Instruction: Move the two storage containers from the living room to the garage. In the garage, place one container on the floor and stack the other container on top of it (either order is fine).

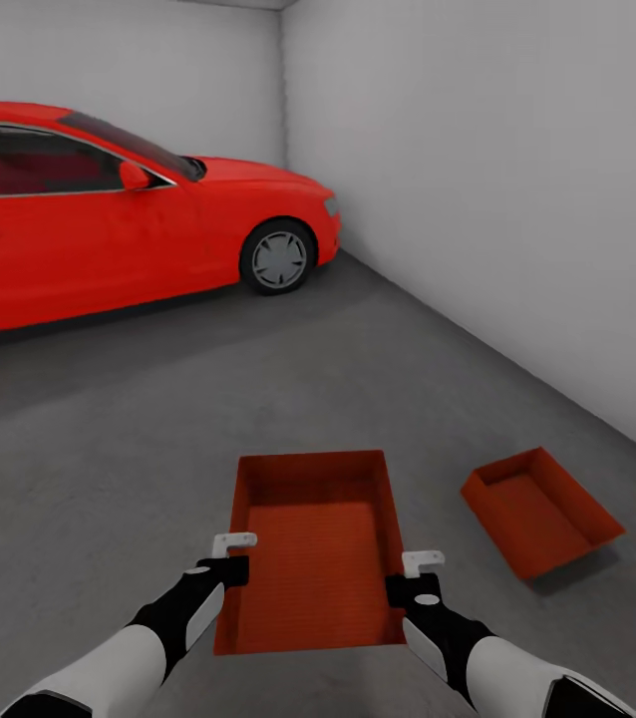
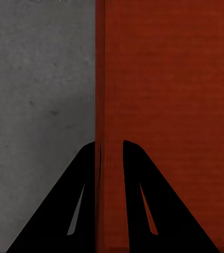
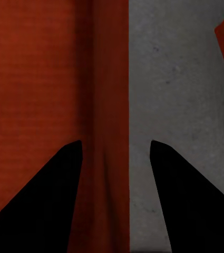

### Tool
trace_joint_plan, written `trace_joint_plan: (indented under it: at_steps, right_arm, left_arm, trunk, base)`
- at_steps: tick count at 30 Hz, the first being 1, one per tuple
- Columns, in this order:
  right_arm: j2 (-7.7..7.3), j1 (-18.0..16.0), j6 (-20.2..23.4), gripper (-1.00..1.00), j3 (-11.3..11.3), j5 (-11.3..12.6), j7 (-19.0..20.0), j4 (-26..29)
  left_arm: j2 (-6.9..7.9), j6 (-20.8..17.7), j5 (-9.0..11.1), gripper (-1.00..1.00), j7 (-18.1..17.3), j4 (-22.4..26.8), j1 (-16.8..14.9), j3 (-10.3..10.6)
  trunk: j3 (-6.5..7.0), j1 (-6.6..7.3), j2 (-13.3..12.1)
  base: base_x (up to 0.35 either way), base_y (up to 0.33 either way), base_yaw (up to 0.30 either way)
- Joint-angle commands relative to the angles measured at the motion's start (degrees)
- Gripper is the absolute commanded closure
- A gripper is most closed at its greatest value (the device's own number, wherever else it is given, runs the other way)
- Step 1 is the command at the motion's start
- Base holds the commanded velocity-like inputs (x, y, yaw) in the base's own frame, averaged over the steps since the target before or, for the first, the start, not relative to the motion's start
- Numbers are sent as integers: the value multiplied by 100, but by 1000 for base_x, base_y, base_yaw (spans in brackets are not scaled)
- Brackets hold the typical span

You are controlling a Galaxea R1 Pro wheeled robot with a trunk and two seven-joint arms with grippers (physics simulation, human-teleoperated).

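Left tool (image 1: 226,558) pinches the left storage container (image 1: 315,558) wall; right tool (image 1: 416,576) straddles the opposite wall, spread; second container (image 1: 539,513) rests nearby on the concrete floor (image 1: 159,439)

Orange-red open bin (image 1: 318,548) before robot, twin bin (image 1: 539,511) rightward on concrete floor (image 1: 159,449)

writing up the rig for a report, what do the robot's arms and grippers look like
Both arms have white forearm shells with black joints and wrists. The left gripper and right gripper have black bodies tipped with small light grey bracket-shaped parts. In the wrist views the jaws show as plain black tapered wedges; the left pair have narrow slots. No cables or markings are visible.
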State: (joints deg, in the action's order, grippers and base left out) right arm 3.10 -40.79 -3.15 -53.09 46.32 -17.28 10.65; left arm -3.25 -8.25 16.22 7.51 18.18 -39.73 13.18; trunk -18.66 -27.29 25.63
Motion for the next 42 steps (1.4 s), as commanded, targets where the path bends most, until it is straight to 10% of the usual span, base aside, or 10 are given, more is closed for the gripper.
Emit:
trace_joint_plan:
  at_steps: [1,42]
  right_arm:
    - [-2,-8,130,100,19,185,-21,-19]
    - [-2,-8,130,100,18,185,-12,-19]
  left_arm:
    - [8,-32,4,100,84,36,1,246]
    - [8,-63,4,100,84,27,1,246]
  trunk:
    - [-9,-3,10]
    - [-9,-3,10]
  base:
    - [0,0,-287]
    - [91,0,-199]
